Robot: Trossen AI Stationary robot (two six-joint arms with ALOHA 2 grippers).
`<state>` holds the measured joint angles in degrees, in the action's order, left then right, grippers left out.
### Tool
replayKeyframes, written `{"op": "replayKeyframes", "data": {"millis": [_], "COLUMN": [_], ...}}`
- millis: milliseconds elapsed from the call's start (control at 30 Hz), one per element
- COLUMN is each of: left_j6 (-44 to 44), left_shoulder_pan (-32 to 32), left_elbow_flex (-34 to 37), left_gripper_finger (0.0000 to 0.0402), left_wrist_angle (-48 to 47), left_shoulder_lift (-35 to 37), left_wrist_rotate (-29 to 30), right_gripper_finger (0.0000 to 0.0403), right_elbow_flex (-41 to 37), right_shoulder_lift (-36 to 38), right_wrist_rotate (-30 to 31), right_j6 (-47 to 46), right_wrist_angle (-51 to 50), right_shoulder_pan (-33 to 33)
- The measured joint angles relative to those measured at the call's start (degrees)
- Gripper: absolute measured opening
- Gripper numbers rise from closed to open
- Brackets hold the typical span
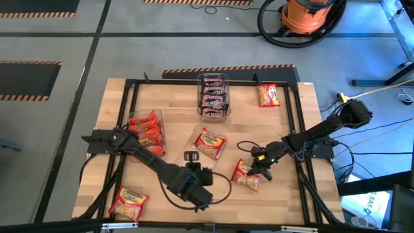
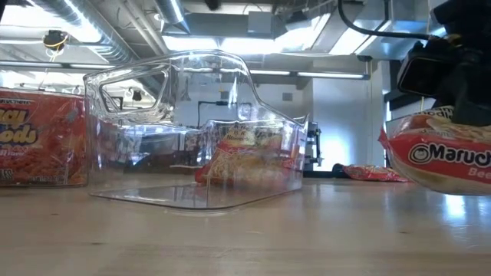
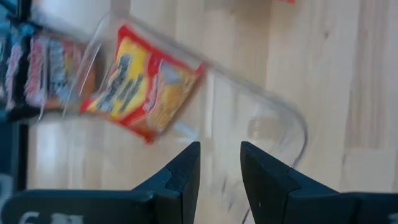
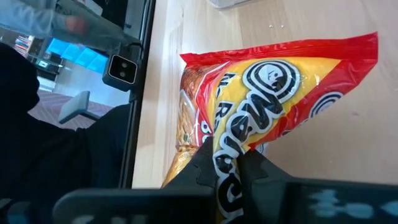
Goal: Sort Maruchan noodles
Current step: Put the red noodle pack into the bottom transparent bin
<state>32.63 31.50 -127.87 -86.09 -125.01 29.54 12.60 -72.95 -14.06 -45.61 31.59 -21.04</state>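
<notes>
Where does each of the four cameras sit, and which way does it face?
High: overhead, straight down on table, both arms.
Low: table-top height, level across; middle clear bin, right arm's held packet.
Left wrist: past left gripper, open fingers, toward that bin.
Right wrist: right gripper shut on red-and-yellow packet.
Shared: high view shows that packet and bin.

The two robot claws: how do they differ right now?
The right gripper is shut on a red-and-yellow noodle packet, while the left gripper holds nothing, its fingers parted. The right sits over the table's right side; the left hangs near the front middle, facing the middle clear bin. Both are dark and two-fingered.
</notes>
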Motion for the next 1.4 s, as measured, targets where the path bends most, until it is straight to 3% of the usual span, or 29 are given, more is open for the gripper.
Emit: {"op": "replayKeyframes", "data": {"millis": [133, 267, 400, 600, 833, 1067, 1400], "left_j6": [3.0, 4.4, 10.1, 16.6, 19.4, 16.6, 7.9], "left_shoulder_pan": [0.7, 1.1, 1.7, 3.3, 2.5, 0.9, -0.4], "left_elbow_flex": [0.1, 5.8, 18.9, 40.4, 56.6, 64.1, 64.3], "left_gripper_finger": [0.0108, 0.0108, 0.0108, 0.0108, 0.0108, 0.0108, 0.0108], "left_wrist_angle": [-4.1, -3.7, -2.0, 8.8, 22.2, 40.1, 63.3], "left_shoulder_lift": [1.7, 6.2, 13.4, 26.0, 32.2, 31.0, 28.9], "left_wrist_rotate": [-0.1, -2.3, -4.6, -9.4, -10.9, -11.4, -6.4], "right_gripper_finger": [0.0003, 0.0004, 0.0005, 0.0004, 0.0003, 0.0004, 0.0003], "right_elbow_flex": [0.0, 0.0, 0.0, 0.0, 0.0, 0.0, 5.4], "right_shoulder_lift": [0.0, 0.0, 0.0, 0.0, 0.0, 0.0, 3.3], "right_wrist_rotate": [-0.5, -0.5, -0.5, -0.5, -0.4, 0.6, -2.0], "right_j6": [0.9, 1.1, 1.3, 1.5, 2.1, 2.7, 5.8], "right_wrist_angle": [0.0, -0.1, -0.3, -0.5, -0.5, 0.4, -1.8], "right_shoulder_pan": [0.0, 0.0, 0.0, 0.0, 0.0, 0.0, 0.0]}}
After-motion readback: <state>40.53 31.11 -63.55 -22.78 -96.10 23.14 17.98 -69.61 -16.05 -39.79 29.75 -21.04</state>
